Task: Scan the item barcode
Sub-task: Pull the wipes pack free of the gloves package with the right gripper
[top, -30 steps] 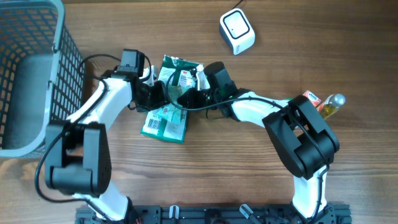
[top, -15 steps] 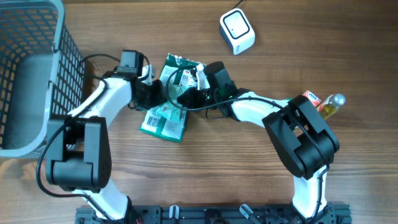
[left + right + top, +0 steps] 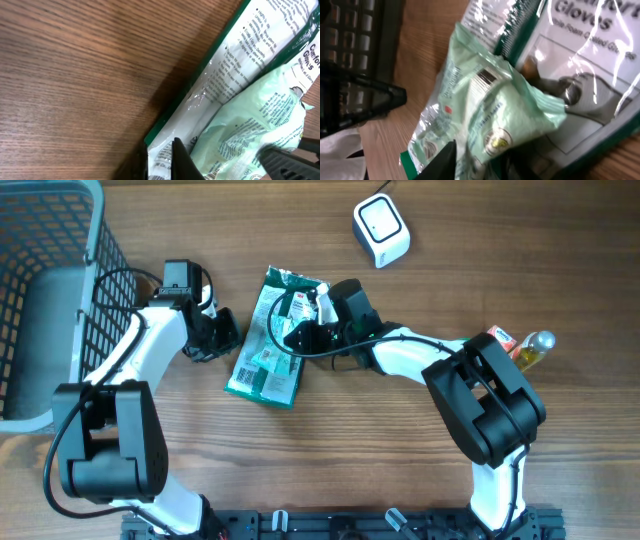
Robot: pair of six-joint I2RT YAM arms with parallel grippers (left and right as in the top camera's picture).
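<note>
While the pale green crinkled plastic pouch [image 3: 485, 100] lies on the clear green-edged glove pack [image 3: 580, 60], about midway between the tabletop's [image 3: 420, 460] left and right edges, the step in hand looks like securing it for the scan. The right claw [image 3: 298, 335] straddles the pouch's end; whether it pinches I cannot tell. The left claw [image 3: 225, 340] sits closed and empty just beside the pack. The white rounded scanner [image 3: 381, 230] stands well apart, near the far edge. Next calls for a firm hold clear of the printed barcode [image 3: 487, 76], then a lift turning that face toward the scanner
</note>
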